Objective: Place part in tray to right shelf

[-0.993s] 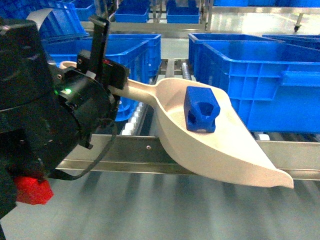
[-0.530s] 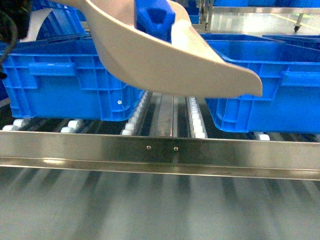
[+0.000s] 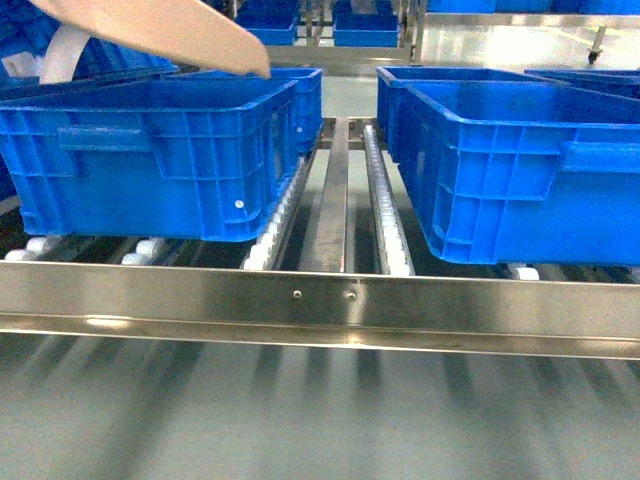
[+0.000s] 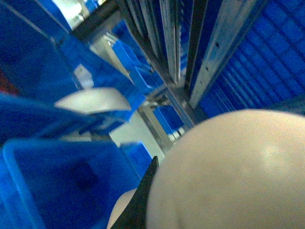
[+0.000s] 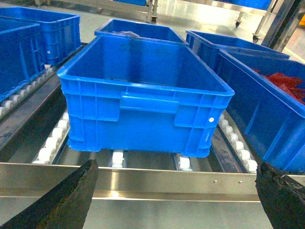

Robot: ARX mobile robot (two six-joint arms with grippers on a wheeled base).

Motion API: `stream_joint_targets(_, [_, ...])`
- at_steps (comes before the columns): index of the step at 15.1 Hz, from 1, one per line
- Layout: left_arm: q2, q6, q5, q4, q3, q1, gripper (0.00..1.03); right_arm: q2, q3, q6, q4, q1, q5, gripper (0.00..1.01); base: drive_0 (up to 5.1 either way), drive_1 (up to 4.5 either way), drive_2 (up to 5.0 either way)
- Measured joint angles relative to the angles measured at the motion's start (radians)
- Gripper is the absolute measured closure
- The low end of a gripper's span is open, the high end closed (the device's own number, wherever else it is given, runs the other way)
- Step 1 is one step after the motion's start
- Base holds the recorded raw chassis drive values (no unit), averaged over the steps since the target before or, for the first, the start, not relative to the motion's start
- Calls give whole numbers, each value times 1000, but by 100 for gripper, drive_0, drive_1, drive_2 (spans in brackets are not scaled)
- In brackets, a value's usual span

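Tray [image 3: 170, 35] raised high, part unseen; tilt could spill it; left fingers hidden, right fingers [image 5: 71, 200] wide.

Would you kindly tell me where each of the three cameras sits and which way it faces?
Head: on the robot, looking forward and down at the roller shelf; only the tray tip shows, no arm.
Left wrist: roughly level, rolled on its side, tray filling the lower right, one dark finger beside it.
Right wrist: low, level, facing a blue crate, open fingertips at the bottom corners.
Shared: head and left wrist both show the tray.
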Motion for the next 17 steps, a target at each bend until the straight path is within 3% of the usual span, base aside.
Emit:
stream_joint_targets(2, [137,159,-88,-44,215,85,90,0,0,0,0,0,0,3,0,0,0])
stream_joint_targets(3, [175,202,-92,-80,286,116,90,0,0,0,0,0,0,3,0,0,0])
stream_joint_targets(5, [184,257,-72,-54,311,109,90,0,0,0,0,0,0,3,0,0,0])
stream_joint_targets(6, [143,253,-45,-23,259,87,90,0,0,0,0,0,0,3,0,0,0])
stream_joint_targets(8, [-20,201,6,63,58,55,90,0,0,0,1,0,0,3,0,0,0])
stream_joint_targets(9, [-150,167,5,84,-62,51,90,0,0,0,0,0,0,3,0,0,0])
stream_joint_targets(10, [-309,93,-14,48,-202,46,90,0,0,0,0,0,0,3,0,0,0])
stream_joint_targets(11, [-477,13,-105,11,-362,5,90,0,0,0,0,0,0,3,0,0,0])
stream_joint_targets(12, [-672,41,-256,144,-628,-143,90,0,0,0,0,0,0,3,0,0,0])
stream_joint_targets(13, [-752,95,-286,241,-755,-251,90,0,-3,4,21,-1,-11,4,0,0,0])
stream_joint_targets(14, [-875,215,-82,-21,-784,-263,90,-8,-54,35,172,-31,-105,14,0,0,0])
stream_joint_targets(15, [-960,410,105,-203,-797,-208,90,-44,-108,57,241,-43,-162,25,0,0,0])
stream_joint_targets(16, [-1036,582,232,-347,-830,-154,90,-75,-150,71,250,-55,-183,36,0,0,0])
stream_joint_targets(17, [-1082,717,351,-434,-883,-129,90,-93,-180,79,249,-61,-197,49,0,0,0])
